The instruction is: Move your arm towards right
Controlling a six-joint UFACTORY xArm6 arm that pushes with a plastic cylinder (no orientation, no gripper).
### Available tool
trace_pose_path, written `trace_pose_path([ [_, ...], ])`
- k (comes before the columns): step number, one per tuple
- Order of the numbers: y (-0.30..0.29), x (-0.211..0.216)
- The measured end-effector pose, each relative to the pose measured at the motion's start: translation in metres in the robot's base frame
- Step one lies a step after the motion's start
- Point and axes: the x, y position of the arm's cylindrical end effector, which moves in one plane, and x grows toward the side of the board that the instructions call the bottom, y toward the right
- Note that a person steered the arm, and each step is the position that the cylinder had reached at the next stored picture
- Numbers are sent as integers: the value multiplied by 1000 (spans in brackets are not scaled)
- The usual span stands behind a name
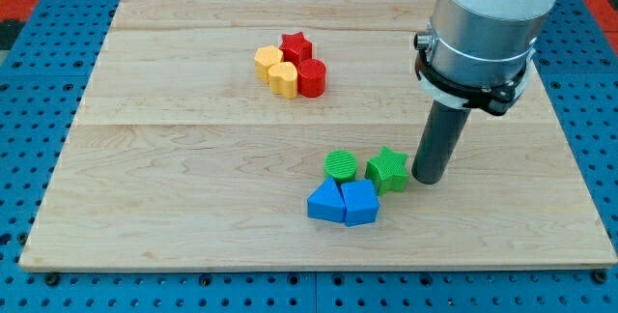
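Note:
My tip (429, 180) rests on the board just to the right of the green star (387, 169), very close to it or touching. A green cylinder (341, 165) sits left of the star. Two blue blocks lie below them: a blue triangle (326, 201) and a blue cube (360, 203). Toward the view's top, a separate cluster holds a red star (295, 45), a red cylinder (311, 77), a yellow hexagon (267, 62) and a yellow rounded block (283, 78).
The wooden board (174, 178) lies on a blue pegboard surface (589, 110). The arm's grey and white body (483, 23) rises above the rod at the view's upper right.

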Motion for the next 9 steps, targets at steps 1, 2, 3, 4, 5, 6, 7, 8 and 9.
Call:
trace_pose_path([
  [1, 4, 0],
  [2, 34, 11],
  [3, 40, 48],
  [4, 41, 65],
  [5, -2, 69],
  [6, -14, 61],
  [7, -14, 59],
  [8, -14, 59],
  [9, -20, 59],
])
